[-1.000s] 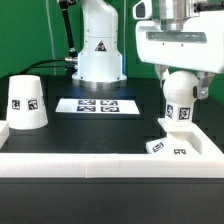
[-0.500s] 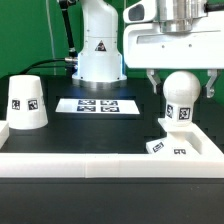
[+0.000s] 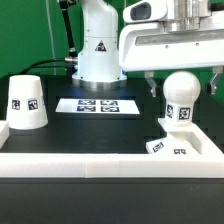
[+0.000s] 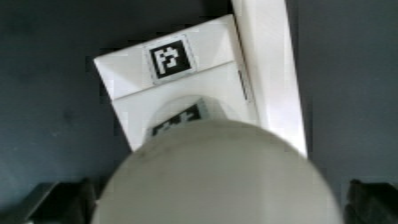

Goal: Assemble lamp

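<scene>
The bulb (image 3: 181, 98) stands upright on the base (image 3: 172, 146) at 4 o'clock on the table (image 3: 110, 125). It looks light, rigid and slippery; grip its neck. The claw (image 3: 181, 88) hangs wide open, holding nothing. The shade (image 3: 25, 103) sits at 9 o'clock, probably well clear.

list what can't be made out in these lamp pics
- Bulb's seating in the lamp base: exterior view, the white front wall hides the base's lower part; wrist view, the bulb itself covers the joint.
- Gripper: exterior view, its body is cut off by the top edge.
- Shade: exterior view only, its far side is unseen.
</scene>
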Tool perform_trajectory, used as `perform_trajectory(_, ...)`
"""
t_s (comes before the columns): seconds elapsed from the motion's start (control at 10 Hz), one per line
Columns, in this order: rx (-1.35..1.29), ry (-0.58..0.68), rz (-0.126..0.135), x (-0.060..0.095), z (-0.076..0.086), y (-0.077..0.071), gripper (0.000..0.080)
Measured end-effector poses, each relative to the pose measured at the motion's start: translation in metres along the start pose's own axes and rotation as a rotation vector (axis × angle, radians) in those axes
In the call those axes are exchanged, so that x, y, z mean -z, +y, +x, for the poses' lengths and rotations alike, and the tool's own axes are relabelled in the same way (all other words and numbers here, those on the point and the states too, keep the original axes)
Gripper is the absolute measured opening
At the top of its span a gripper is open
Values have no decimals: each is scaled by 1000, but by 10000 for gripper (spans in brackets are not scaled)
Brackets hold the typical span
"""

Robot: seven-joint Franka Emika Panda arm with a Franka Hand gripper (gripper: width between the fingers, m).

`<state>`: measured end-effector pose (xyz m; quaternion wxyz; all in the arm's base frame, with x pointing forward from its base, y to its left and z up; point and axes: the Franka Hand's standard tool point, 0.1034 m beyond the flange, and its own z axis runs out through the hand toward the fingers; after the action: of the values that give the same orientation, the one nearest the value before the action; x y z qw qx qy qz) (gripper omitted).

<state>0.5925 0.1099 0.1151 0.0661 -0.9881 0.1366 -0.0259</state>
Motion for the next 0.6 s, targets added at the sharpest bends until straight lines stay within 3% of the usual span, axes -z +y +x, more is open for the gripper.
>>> perform_trajectory(0.3,48,25,-1,3,-30,7,699)
perform_trajectory(0.6,114,28,-17,-4,-40,38,699)
